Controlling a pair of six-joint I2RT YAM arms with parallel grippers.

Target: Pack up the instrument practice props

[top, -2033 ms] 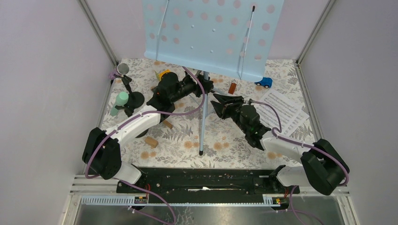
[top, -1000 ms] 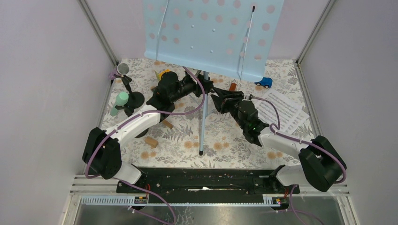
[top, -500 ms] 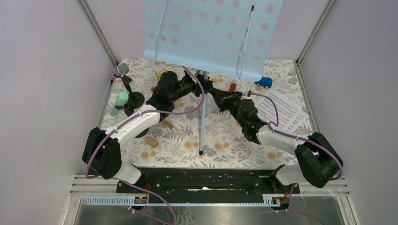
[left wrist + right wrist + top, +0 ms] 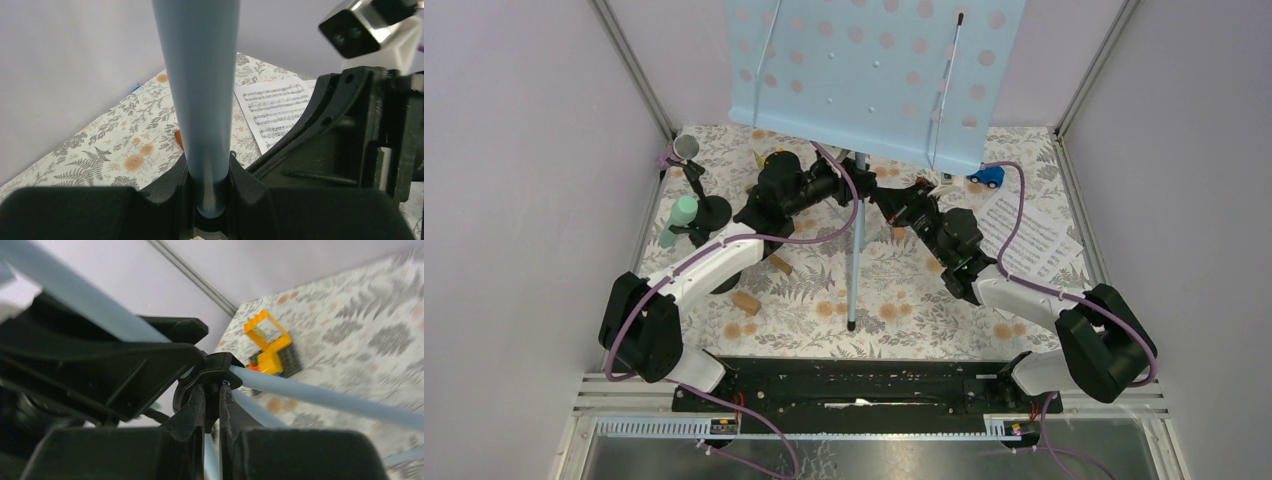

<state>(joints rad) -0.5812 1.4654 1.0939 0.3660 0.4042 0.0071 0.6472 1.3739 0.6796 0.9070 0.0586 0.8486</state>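
Music rack (image 4: 874, 70) (1): left gripper (image 4: 207, 192) clamps its pole (image 4: 200, 100), right gripper (image 4: 212, 412) pinches its collar (image 4: 216, 365); 2 microphones (image 4: 686, 148) (image 4: 682, 212) nearby.

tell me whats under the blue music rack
Its pole, the left gripper shut on it, the right gripper shut on a black collar there. The rack covers the table's far middle.
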